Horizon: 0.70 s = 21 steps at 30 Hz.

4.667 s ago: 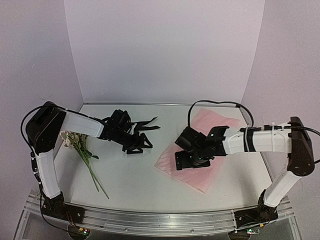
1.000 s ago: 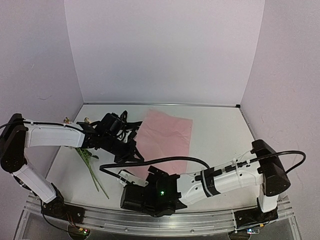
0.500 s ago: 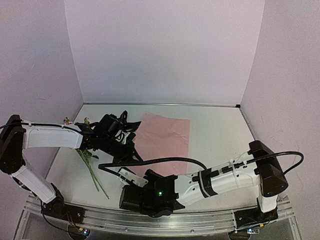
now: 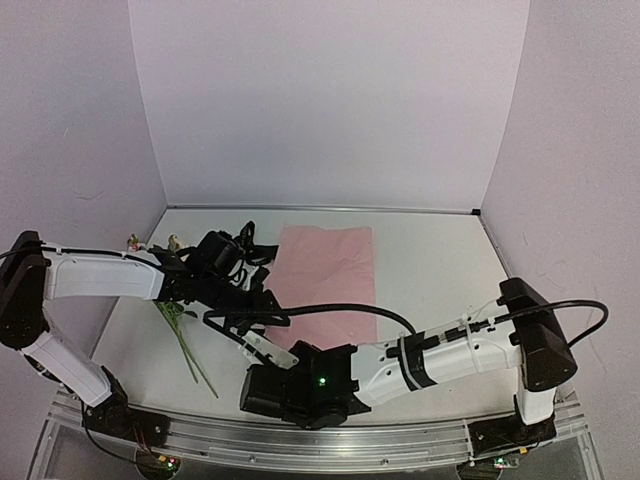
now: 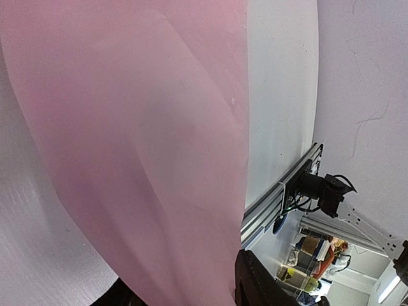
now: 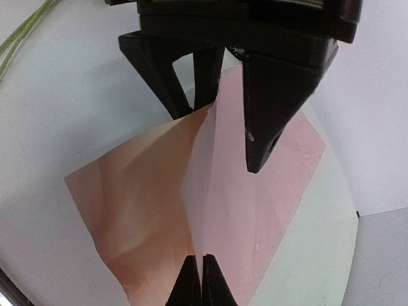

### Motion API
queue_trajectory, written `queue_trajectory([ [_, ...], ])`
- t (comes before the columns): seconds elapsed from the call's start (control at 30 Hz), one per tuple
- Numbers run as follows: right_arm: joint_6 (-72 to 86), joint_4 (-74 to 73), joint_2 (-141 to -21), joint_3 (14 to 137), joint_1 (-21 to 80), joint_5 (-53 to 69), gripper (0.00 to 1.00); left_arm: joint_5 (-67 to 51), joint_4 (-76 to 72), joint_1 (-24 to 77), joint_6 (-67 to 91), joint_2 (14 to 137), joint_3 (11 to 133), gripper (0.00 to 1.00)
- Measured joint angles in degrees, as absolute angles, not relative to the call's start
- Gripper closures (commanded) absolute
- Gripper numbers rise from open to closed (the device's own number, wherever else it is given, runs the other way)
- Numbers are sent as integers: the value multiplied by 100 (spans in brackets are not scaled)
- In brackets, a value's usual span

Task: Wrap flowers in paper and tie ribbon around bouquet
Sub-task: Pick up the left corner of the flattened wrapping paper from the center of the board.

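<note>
Pink paper (image 6: 255, 191) between jaws of right gripper (image 6: 199, 279)

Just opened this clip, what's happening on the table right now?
Both arms are working on the paper, which lies mid-table. The right gripper is shut on its near edge, holding it up in a fold. The left gripper has open jaws on either side of that fold. The flowers lie apart at the left of the table, not yet wrapped.
</note>
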<state>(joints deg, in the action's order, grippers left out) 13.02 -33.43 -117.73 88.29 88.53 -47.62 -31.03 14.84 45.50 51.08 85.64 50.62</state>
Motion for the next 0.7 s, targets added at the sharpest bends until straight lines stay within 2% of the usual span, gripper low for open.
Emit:
queue_trajectory([
  [0.13, 1618, -3328, -11717, 8712, 8697, -4607, 100, -2990, 1464, 4550, 5150, 8437, 4912, 30],
  [0.2, 1802, -3319, -11648, 8613, 8599, -4494, 100, -2882, 1465, 4548, 5145, 8332, 4861, 16],
  [0.27, 2023, -3290, -11527, 8485, 8494, -4327, 100, -2721, 1463, 4516, 5180, 8131, 4769, 10],
  [0.43, 2651, -3114, -11113, 8159, 8225, -3919, 100, -2413, 1471, 4123, 5320, 7288, 4344, 9],
  [0.57, 3237, -2958, -10783, 7895, 8008, -3662, 100, -2374, 1342, 3730, 5423, 6921, 3936, 15],
  [0.7, 3857, -2740, -10464, 7597, 7807, -3573, 100, -2453, 1191, 3601, 5439, 7069, 3546, 20],
])
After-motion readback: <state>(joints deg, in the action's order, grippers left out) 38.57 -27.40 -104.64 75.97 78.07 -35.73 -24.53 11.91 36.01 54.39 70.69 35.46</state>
